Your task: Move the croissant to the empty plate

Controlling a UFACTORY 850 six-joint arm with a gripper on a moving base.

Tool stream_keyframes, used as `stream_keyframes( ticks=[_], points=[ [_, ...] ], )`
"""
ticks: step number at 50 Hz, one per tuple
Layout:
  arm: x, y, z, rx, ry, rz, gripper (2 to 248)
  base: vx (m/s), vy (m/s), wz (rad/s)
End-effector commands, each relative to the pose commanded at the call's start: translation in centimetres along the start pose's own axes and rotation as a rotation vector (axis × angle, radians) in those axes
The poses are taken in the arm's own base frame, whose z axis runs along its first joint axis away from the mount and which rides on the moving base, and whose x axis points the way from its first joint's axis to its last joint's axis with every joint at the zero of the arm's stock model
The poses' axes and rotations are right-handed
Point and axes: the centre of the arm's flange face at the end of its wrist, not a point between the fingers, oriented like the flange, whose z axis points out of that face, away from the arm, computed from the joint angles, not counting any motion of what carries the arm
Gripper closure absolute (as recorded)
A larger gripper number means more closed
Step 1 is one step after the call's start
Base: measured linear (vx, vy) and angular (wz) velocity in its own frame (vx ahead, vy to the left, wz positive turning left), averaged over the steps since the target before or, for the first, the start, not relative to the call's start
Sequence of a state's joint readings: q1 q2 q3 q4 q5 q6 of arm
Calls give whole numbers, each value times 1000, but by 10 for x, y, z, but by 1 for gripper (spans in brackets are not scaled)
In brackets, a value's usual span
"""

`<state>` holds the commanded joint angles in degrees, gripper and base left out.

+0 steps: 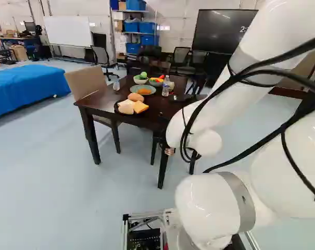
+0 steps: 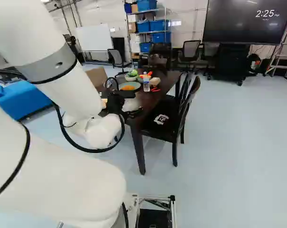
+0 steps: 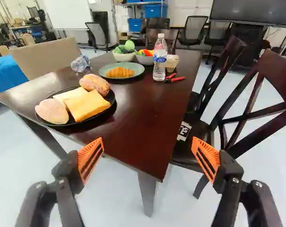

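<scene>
fingers wide apart, nothing between | croissant on green plate, across tabletop, well ahead of fingers | long axis roughly along their opening; quarter-turn of wrist probably wanted before gripping

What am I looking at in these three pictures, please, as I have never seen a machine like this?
The machine is a white robot arm. Two pictures look past it from behind, one from its left and one from its right; the third looks along its tool from the wrist. That tool has two fingers with orange pads, standing wide apart with nothing held between them. Ahead is a dark table. On its nearer part, a black plate carries a bread roll and other food. Farther back, a croissant lies on a blue-green plate, with an upright bottle beside it and two bowls behind.
</scene>
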<state>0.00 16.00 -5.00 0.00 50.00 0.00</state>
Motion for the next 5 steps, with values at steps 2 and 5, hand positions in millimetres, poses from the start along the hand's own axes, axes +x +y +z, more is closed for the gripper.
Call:
stream_keyframes(
  ticks=[2,5],
  points=[
    [0,0,0,0,0,0,3,0,0,0],
    [0,0,0,0,0,0,3,0,0,0]
  ],
)
